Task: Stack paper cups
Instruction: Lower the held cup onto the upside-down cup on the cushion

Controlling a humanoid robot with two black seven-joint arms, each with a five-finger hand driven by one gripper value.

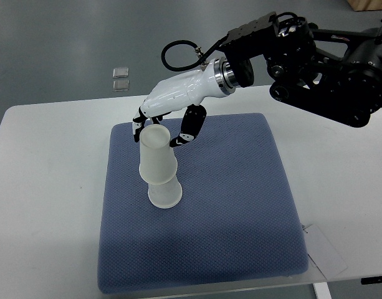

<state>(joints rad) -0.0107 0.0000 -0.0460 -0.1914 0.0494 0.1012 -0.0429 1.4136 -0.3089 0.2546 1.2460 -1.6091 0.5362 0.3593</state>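
One white paper cup stands upside down on the blue mat (240,205); another is held above it. The upper cup (157,157) is held over the lower cup (165,194) and leans slightly to the left. My right hand (158,132), white with black fingertips, reaches in from the upper right and grips the upper cup's top. Its fingers (139,124) are at the cup's left rim. The thumb (186,129) is on the right. The fingers clamp the cup. The left arm is out of view.
The mat lies on a white table (47,187). Two small clear squares (121,78) lie on the grey floor beyond the table's far edge. A paper tag (324,249) lies at the mat's lower right corner.
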